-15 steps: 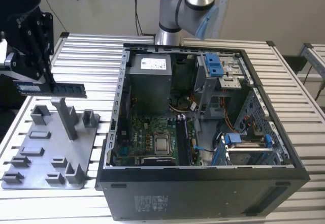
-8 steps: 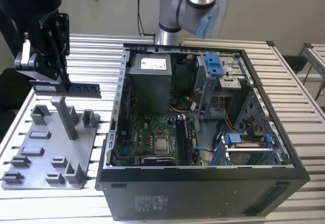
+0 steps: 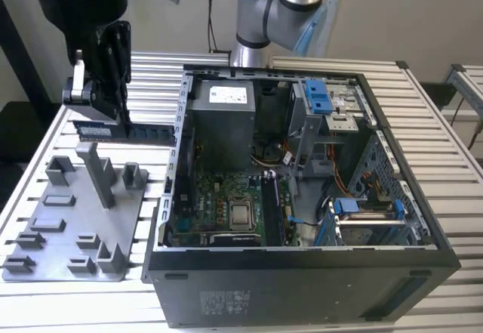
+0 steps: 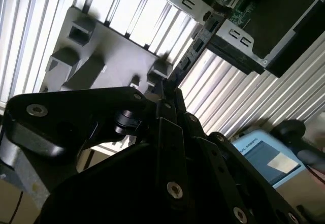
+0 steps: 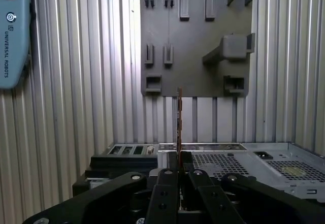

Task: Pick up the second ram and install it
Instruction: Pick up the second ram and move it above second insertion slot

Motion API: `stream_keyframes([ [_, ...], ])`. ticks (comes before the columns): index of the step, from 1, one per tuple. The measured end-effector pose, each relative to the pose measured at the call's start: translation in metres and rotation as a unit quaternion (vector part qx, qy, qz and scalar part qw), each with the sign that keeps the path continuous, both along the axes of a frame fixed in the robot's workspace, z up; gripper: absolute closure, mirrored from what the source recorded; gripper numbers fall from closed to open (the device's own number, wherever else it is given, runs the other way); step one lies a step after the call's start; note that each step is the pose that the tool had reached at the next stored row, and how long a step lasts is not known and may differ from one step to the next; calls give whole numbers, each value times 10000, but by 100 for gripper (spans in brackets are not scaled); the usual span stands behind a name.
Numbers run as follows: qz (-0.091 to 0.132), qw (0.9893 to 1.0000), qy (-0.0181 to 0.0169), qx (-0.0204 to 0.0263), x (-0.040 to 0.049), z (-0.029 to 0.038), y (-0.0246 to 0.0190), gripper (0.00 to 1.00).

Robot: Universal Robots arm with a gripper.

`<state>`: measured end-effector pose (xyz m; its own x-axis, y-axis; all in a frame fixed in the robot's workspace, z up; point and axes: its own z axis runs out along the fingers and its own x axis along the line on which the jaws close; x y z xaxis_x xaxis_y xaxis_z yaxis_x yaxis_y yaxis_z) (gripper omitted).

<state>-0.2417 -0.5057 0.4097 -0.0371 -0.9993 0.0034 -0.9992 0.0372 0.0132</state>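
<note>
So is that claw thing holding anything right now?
Gripper: shut on the second ram, a slim memory stick.

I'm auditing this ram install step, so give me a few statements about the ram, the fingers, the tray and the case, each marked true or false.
1. The gripper has its fingers shut on the second ram. True.
2. The second ram sits in a slot of the motherboard. False: it is held outside the computer case, to the exterior view's left of it.
3. The computer case lies open, with the motherboard showing. True.
4. The grey holder tray lies inside the case. False: it lies on the slatted table beside the case.
</note>
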Motion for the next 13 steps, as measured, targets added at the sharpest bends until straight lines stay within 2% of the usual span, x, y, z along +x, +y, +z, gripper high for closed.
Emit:
stream_keyframes([
  [13, 0, 10000, 27, 0, 575, 0, 0, 86],
])
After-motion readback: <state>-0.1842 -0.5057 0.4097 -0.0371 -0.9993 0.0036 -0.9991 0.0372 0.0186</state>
